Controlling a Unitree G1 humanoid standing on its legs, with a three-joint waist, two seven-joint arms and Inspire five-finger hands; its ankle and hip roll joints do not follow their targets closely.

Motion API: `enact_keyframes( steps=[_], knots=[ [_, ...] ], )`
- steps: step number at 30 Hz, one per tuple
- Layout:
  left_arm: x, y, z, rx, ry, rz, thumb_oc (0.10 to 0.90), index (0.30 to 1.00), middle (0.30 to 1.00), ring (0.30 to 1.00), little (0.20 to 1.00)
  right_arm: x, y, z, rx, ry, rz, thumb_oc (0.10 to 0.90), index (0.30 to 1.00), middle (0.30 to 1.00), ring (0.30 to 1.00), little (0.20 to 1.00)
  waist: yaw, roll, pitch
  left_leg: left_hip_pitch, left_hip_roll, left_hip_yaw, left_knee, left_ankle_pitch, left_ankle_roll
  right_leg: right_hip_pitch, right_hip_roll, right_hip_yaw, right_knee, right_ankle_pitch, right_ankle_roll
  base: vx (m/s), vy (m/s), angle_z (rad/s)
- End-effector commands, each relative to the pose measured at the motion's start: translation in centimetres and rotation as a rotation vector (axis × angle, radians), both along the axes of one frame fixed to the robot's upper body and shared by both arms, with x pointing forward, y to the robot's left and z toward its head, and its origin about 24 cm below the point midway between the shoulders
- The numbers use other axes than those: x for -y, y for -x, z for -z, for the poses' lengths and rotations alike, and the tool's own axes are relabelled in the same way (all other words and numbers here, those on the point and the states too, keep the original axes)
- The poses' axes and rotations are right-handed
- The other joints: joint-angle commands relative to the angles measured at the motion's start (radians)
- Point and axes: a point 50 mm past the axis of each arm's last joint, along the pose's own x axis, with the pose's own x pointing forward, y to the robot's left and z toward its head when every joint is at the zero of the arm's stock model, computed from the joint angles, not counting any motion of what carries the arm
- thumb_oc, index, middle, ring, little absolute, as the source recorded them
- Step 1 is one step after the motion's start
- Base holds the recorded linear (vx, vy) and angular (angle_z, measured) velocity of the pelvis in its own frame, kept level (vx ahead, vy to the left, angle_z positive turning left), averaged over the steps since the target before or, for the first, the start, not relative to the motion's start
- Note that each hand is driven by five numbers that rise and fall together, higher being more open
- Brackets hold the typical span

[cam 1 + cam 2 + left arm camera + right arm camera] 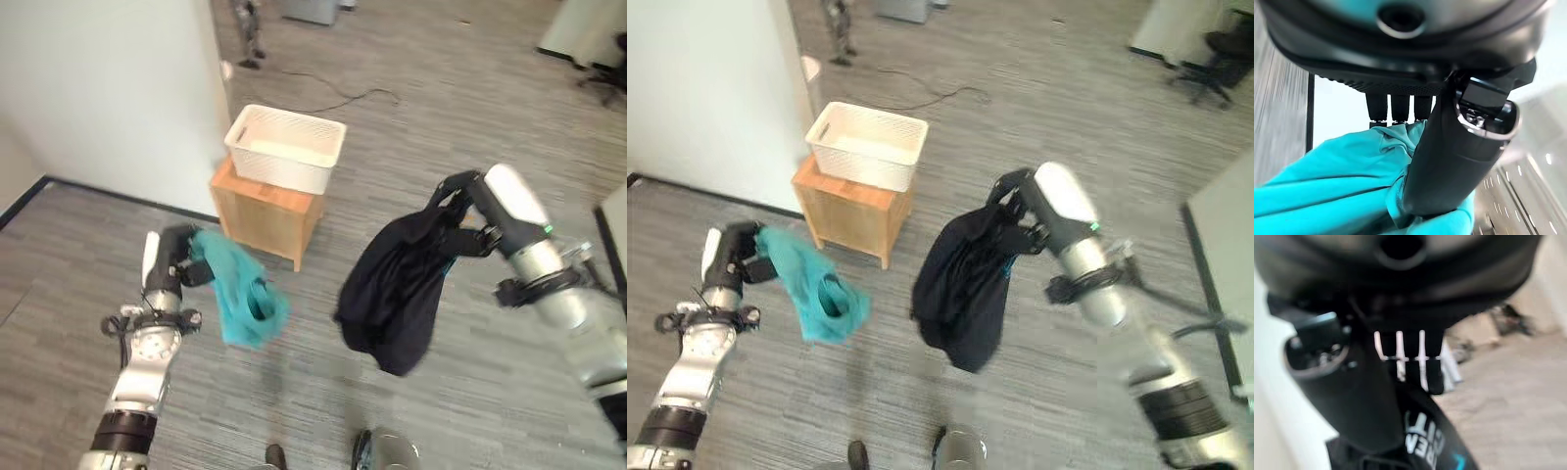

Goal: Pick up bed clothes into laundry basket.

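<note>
A teal garment (243,294) hangs from my left hand (178,257), whose fingers and thumb are curled round the cloth (1347,191) above the floor at the left. A black garment (397,284) hangs from my right hand (460,208), which is shut on its top edge (1415,440) at the right. A white slatted laundry basket (284,147) stands on a small wooden cabinet (265,211) ahead of both hands, between them and a little to the left. Both garments dangle clear of the floor, short of the basket.
A white wall (108,88) runs behind the cabinet on the left. Grey plank floor (323,392) spreads in front. A cable (343,98) trails on the floor behind the basket. A black office chair (1210,59) stands far right, beside a pale wall.
</note>
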Motion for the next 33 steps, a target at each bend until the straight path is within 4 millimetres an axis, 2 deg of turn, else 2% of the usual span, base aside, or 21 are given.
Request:
enact_keyframes(
  steps=[1, 3, 6, 8, 9, 12, 13, 14, 15, 16, 17, 18, 19, 21, 22, 24, 25, 26, 27, 30, 33],
  knots=[
    [0.5, 0.1, -4.9, 0.208, -0.178, 0.087, 0.400, 0.300, 0.300, 0.300, 0.300, 2.2, -0.2, -8.3, 0.301, -0.107, 0.055, 0.400, 0.300, 0.300, 0.300, 0.300, 0.023, -0.080, -0.115, -0.111, -0.022, 0.062, -0.036, 0.034, -0.140, 0.148, 0.045, 0.105, -0.196, 0.078, 0.076, 0.58, -0.190, 1.40],
    [0.4, 0.1, -5.0, 0.206, -0.192, 0.091, 0.400, 0.300, 0.300, 0.300, 0.300, 3.2, -0.1, -9.3, 0.297, -0.083, 0.090, 0.400, 0.300, 0.300, 0.300, 0.300, 0.019, -0.087, -0.114, -0.084, -0.007, 0.029, -0.036, 0.013, -0.164, 0.104, 0.038, 0.106, -0.273, 0.140, 0.100, 0.47, -0.138, 1.77],
    [-0.2, 0.4, -4.5, 0.188, -0.199, 0.074, 0.400, 0.300, 0.300, 0.300, 0.300, 4.2, 0.5, -10.8, 0.312, -0.026, 0.133, 0.400, 0.300, 0.300, 0.300, 0.300, 0.007, -0.089, -0.107, -0.035, 0.023, 0.000, -0.036, -0.008, -0.195, 0.037, 0.017, 0.074, -0.283, 0.176, 0.112, 0.37, -0.135, 0.43],
    [-0.3, 0.6, -4.1, 0.173, -0.198, 0.072, 0.400, 0.300, 0.300, 0.300, 0.300, 4.4, 0.7, -11.1, 0.307, -0.019, 0.141, 0.400, 0.300, 0.300, 0.300, 0.300, -0.003, -0.091, -0.107, -0.018, 0.028, -0.015, -0.036, -0.018, -0.204, 0.038, 0.017, 0.068, -0.279, 0.181, 0.109, 0.36, -0.170, 0.48],
    [-0.5, 0.6, -3.8, 0.157, -0.211, 0.070, 0.400, 0.300, 0.300, 0.300, 0.300, 4.7, 0.9, -12.2, 0.318, -0.009, 0.145, 0.400, 0.300, 0.300, 0.300, 0.300, -0.011, -0.115, -0.116, -0.002, 0.023, -0.035, -0.036, -0.040, -0.212, 0.060, 0.018, 0.079, -0.285, 0.191, 0.104, 0.18, -0.115, 0.91],
    [-0.8, 0.8, -3.3, 0.135, -0.202, 0.061, 0.400, 0.300, 0.300, 0.300, 0.300, 5.0, 0.9, -12.3, 0.314, -0.017, 0.160, 0.400, 0.300, 0.300, 0.300, 0.300, -0.016, -0.119, -0.128, 0.014, 0.022, -0.048, -0.036, -0.056, -0.215, 0.074, 0.018, 0.080, -0.285, 0.192, 0.098, 0.34, -0.196, 0.55],
    [-1.2, 1.6, -2.0, 0.092, -0.181, 0.041, 0.400, 0.300, 0.300, 0.300, 0.300, 2.7, 1.3, -15.3, 0.390, 0.049, 0.083, 0.400, 0.300, 0.300, 0.300, 0.300, -0.005, -0.122, -0.158, 0.074, 0.066, -0.058, 0.024, -0.073, -0.246, 0.138, 0.045, 0.075, -0.285, 0.181, 0.077, 0.52, -0.316, 0.33],
    [-1.3, 1.9, -1.7, 0.082, -0.169, 0.041, 0.400, 0.300, 0.300, 0.300, 0.300, 1.8, 1.1, -16.2, 0.410, 0.067, 0.062, 0.400, 0.300, 0.300, 0.300, 0.300, -0.007, -0.119, -0.155, 0.047, 0.084, -0.062, 0.110, -0.061, -0.248, 0.160, 0.050, 0.072, -0.285, 0.166, 0.062, 0.69, -0.512, 0.35],
    [-1.4, 2.2, -1.4, 0.071, -0.153, 0.046, 0.400, 0.300, 0.300, 0.300, 0.300, 0.3, 2.0, -18.9, 0.501, 0.106, 0.026, 0.400, 0.300, 0.300, 0.300, 0.300, 0.025, -0.142, -0.132, -0.060, 0.126, -0.075, 0.361, 0.045, -0.265, 0.221, 0.067, 0.063, -0.285, 0.130, 0.019, 0.21, -0.262, 0.08],
    [-1.5, 2.3, -1.4, 0.074, -0.142, 0.036, 0.400, 0.300, 0.300, 0.300, 0.300, -0.2, 1.7, -19.3, 0.505, 0.114, 0.015, 0.400, 0.300, 0.300, 0.300, 0.300, 0.005, -0.132, -0.134, -0.084, 0.129, -0.088, 0.385, 0.042, -0.267, 0.215, 0.066, 0.055, -0.285, 0.134, 0.015, 0.23, -0.330, -0.46],
    [-1.6, 2.4, -1.3, 0.074, -0.137, 0.029, 0.400, 0.300, 0.300, 0.300, 0.300, -0.9, 2.0, -20.6, 0.552, 0.129, 0.007, 0.400, 0.300, 0.300, 0.300, 0.300, 0.024, -0.146, -0.114, -0.143, 0.138, -0.101, 0.515, 0.097, -0.268, 0.249, 0.079, 0.051, -0.285, 0.115, -0.013, 0.20, -0.306, -0.49],
    [-1.7, 2.3, -1.1, 0.063, -0.133, 0.027, 0.400, 0.300, 0.300, 0.300, 0.300, -0.9, 1.9, -22.1, 0.576, 0.164, 0.057, 0.400, 0.300, 0.300, 0.300, 0.300, 0.041, -0.182, -0.094, -0.217, 0.140, -0.069, 0.606, 0.110, -0.244, 0.281, 0.075, 0.043, -0.285, 0.091, -0.031, 0.34, -0.346, -0.32],
    [-1.6, 2.4, -0.9, 0.055, -0.129, 0.031, 0.400, 0.300, 0.300, 0.300, 0.300, -0.7, 1.9, -22.7, 0.588, 0.188, 0.095, 0.400, 0.300, 0.300, 0.300, 0.300, 0.052, -0.186, -0.085, -0.254, 0.141, -0.047, 0.612, 0.083, -0.238, 0.300, 0.081, 0.045, -0.285, 0.077, -0.033, 0.34, -0.243, -0.02],
    [-1.4, 2.5, -0.6, 0.050, -0.114, 0.032, 0.400, 0.300, 0.300, 0.300, 0.300, -0.7, 1.9, -23.7, 0.599, 0.210, 0.128, 0.400, 0.300, 0.300, 0.300, 0.300, 0.054, -0.185, -0.084, -0.288, 0.126, -0.014, 0.587, 0.070, -0.227, 0.306, 0.074, 0.052, -0.285, 0.072, -0.029, 0.31, -0.005, 0.05],
    [-1.6, 3.3, 0.5, 0.005, -0.108, 0.030, 0.400, 0.300, 0.300, 0.300, 0.300, 0.9, 2.2, -24.7, 0.611, 0.240, 0.233, 0.400, 0.300, 0.300, 0.300, 0.300, 0.061, -0.157, -0.091, -0.302, 0.069, 0.097, 0.333, 0.034, -0.194, 0.331, 0.093, 0.060, -0.285, 0.032, -0.010, 0.41, 0.120, 0.10],
    [-1.5, 3.5, 0.7, 0.000, -0.107, 0.031, 0.400, 0.300, 0.300, 0.300, 0.300, 1.3, 2.3, -25.1, 0.621, 0.238, 0.257, 0.400, 0.300, 0.300, 0.300, 0.300, 0.062, -0.143, -0.094, -0.300, 0.050, 0.120, 0.255, 0.061, -0.195, 0.340, 0.101, 0.066, -0.285, 0.022, -0.007, 0.38, 0.109, 0.23],
    [-1.2, 3.5, 1.1, -0.010, -0.101, 0.034, 0.400, 0.300, 0.300, 0.300, 0.300, 2.5, 2.7, -25.4, 0.632, 0.217, 0.305, 0.400, 0.300, 0.300, 0.300, 0.300, 0.059, -0.117, -0.103, -0.337, 0.063, 0.175, 0.171, 0.117, -0.221, 0.374, 0.124, 0.062, -0.285, -0.020, -0.002, 0.21, 0.051, -0.17],
    [-1.2, 3.5, 1.1, -0.011, -0.100, 0.035, 0.400, 0.300, 0.300, 0.300, 0.300, 2.5, 2.7, -25.4, 0.631, 0.218, 0.304, 0.400, 0.300, 0.300, 0.300, 0.300, 0.061, -0.119, -0.101, -0.332, 0.061, 0.195, 0.152, 0.144, -0.215, 0.369, 0.123, 0.055, -0.285, -0.013, -0.006, 0.49, 0.168, -0.32],
    [-0.9, 3.9, 2.1, -0.039, -0.074, 0.033, 0.400, 0.300, 0.300, 0.300, 0.300, 3.1, 2.5, -25.1, 0.626, 0.213, 0.329, 0.400, 0.300, 0.300, 0.300, 0.300, 0.057, -0.092, -0.115, -0.307, 0.070, 0.262, 0.062, 0.174, -0.206, 0.399, 0.136, 0.050, -0.285, -0.040, -0.001, 0.24, 0.112, -0.33],
    [-0.8, 4.2, 2.9, -0.068, -0.066, 0.030, 0.400, 0.300, 0.300, 0.300, 0.300, 3.6, 2.4, -24.2, 0.617, 0.223, 0.344, 0.400, 0.300, 0.300, 0.300, 0.300, 0.056, -0.090, -0.132, -0.247, 0.040, 0.255, -0.012, 0.179, -0.188, 0.435, 0.134, 0.044, -0.277, -0.027, 0.006, 0.32, 0.124, -0.26],
    [-1.0, 4.3, 3.4, -0.102, -0.078, 0.024, 0.400, 0.300, 0.300, 0.300, 0.300, 4.0, 1.9, -22.2, 0.585, 0.199, 0.331, 0.400, 0.300, 0.300, 0.300, 0.300, 0.039, -0.095, -0.133, -0.175, 0.036, 0.292, -0.036, 0.133, -0.164, 0.371, 0.115, 0.008, -0.040, -0.021, 0.054, 0.17, 0.098, -0.07]
  ],
)
